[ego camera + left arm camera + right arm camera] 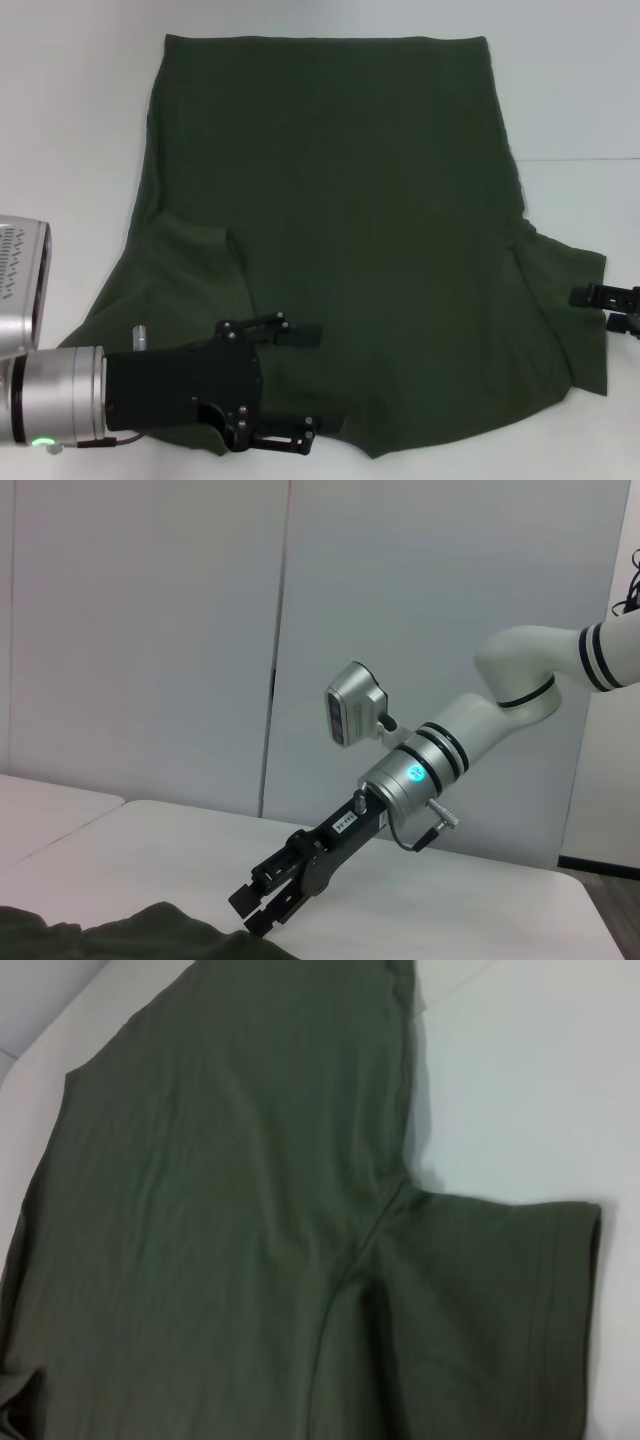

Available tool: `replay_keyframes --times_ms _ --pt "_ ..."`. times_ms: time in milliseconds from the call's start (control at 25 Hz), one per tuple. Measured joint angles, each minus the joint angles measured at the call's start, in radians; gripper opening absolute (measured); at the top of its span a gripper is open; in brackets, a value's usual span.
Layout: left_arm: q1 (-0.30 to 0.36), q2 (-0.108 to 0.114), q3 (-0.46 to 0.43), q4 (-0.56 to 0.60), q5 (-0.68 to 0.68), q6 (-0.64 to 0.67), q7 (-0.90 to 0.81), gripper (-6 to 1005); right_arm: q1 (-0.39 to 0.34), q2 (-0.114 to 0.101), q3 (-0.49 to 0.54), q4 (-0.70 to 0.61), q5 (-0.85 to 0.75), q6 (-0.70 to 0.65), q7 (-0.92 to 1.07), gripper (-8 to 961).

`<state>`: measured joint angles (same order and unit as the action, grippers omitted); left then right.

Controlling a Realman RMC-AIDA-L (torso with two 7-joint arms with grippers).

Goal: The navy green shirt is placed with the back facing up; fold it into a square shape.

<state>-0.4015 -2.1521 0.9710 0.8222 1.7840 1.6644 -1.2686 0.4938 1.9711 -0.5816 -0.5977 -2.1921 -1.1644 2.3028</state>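
- Across the middle of the tabletop (70, 120) lay the navy green shirt (340, 220), spread flat, its hem toward the far edge and its sleeves and neckline toward the near edge where I stood.
- My left gripper (290, 385) sat over the shirt near the near edge, beside the left sleeve; its jaws stood apart, with cloth under them and nothing pinched that I could make out.
- My right gripper (590, 296) hovered at the right sleeve's outer edge, close to the tabletop's right edge; whether its jaws were apart or together I could not tell.
- I judged the fabric light, soft and limp: it would drape and sag from any pinch, and wrinkle rather than hold a crease.
- I judged the best holds to be the sleeve cuffs and shoulder seams, where the doubled cloth gives a firmer bite.
- No container was anywhere to be seen.
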Motion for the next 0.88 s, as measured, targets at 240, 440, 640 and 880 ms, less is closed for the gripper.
replay_keyframes --times_ms 240,440,640,880 --pt "-0.002 0.0 0.0 0.0 0.0 0.0 0.002 923 0.0 0.002 0.001 -0.002 0.0 0.014 -0.002 892" --pt "-0.002 0.0 0.0 0.0 0.0 0.0 0.002 923 0.007 0.002 0.001 -0.003 0.0 0.026 -0.002 892" --pt "-0.002 0.0 -0.009 0.0 0.0 0.0 0.002 923 0.015 0.002 0.0 0.002 0.0 0.038 -0.002 892" --pt "-0.003 0.001 -0.016 0.0 0.0 0.0 0.002 923 0.02 0.005 -0.004 0.002 0.0 0.04 -0.002 892"
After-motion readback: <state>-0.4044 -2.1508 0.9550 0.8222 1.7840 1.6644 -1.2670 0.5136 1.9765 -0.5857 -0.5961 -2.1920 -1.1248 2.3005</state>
